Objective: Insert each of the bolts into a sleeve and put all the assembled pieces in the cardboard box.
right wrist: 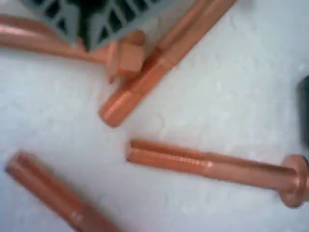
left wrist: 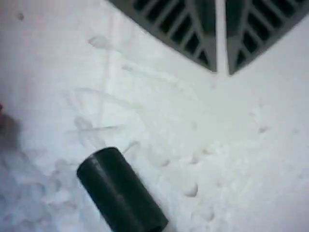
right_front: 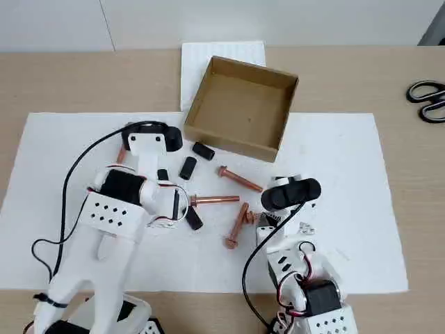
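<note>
On the counter (right_front: 55, 76), bolts (right_front: 214, 200) and sleeves (right_front: 188, 168) are scattered; the left tool (left wrist: 220, 67) is clenched, empty; the right tool (right wrist: 94, 41) cannot be judged.

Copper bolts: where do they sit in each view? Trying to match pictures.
High view: copper bolts scattered on the white paper between cardboard box and arms.
Right wrist view: several close up, lying loose.
Left wrist view: reddish smear at an edge, cannot tell; black sleeve nearby.
Shared landmark: that white paper, under everything.
</note>
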Robot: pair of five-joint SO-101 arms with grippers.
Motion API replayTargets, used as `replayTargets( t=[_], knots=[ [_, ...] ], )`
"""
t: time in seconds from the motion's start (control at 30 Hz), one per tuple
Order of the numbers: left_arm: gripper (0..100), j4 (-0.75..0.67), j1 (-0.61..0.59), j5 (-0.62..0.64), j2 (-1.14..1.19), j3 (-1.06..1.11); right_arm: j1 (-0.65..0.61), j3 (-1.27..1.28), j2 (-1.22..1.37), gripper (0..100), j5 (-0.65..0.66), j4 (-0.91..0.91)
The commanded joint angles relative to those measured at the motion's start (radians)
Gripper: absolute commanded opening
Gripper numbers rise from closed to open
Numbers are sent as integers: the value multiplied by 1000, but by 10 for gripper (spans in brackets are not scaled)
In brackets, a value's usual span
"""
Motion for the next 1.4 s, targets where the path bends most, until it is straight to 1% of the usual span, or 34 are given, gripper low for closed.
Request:
replayTargets(
  t=[0.0,0.1,0.23,0.37,0.47,0.53,0.6,0.67,0.73,0.83,0.9,1.0,1.07,1.13,1.2,1.37],
  knots=[
    [6,68,2,-11,-5,-74,5,-6,-10,4,8,2],
    [6,81,0,-91,-3,-114,5,-6,-10,4,8,2],
    [6,69,-31,-285,-3,-202,7,-6,-10,4,8,-2],
    [6,-55,-92,-468,-9,-266,7,-6,-10,4,8,-4],
    [6,-127,-66,-539,-2,-265,18,-6,-10,4,9,-4],
    [6,-103,-20,-545,-9,-246,54,-25,-10,4,9,-5],
    [6,-74,18,-539,-8,-223,117,-69,-10,4,11,-5],
    [6,-69,37,-542,-11,-223,199,-138,-10,4,69,-5],
    [7,-91,-9,-540,-12,-246,288,-221,-10,4,173,-18],
    [7,-127,-94,-532,-5,-325,380,-351,2,4,304,-47],
    [6,-123,-138,-499,-11,-358,409,-448,4,4,354,16],
    [6,-61,-176,-411,-3,-372,409,-608,8,4,358,199],
    [6,-28,-180,-394,-2,-371,407,-701,48,4,358,286],
    [6,14,-180,-397,-3,-377,407,-806,147,4,359,357],
    [7,40,-180,-397,-3,-377,407,-933,300,4,359,427],
    [7,58,-180,-397,-2,-375,392,-1281,852,4,358,611]
  ],
)
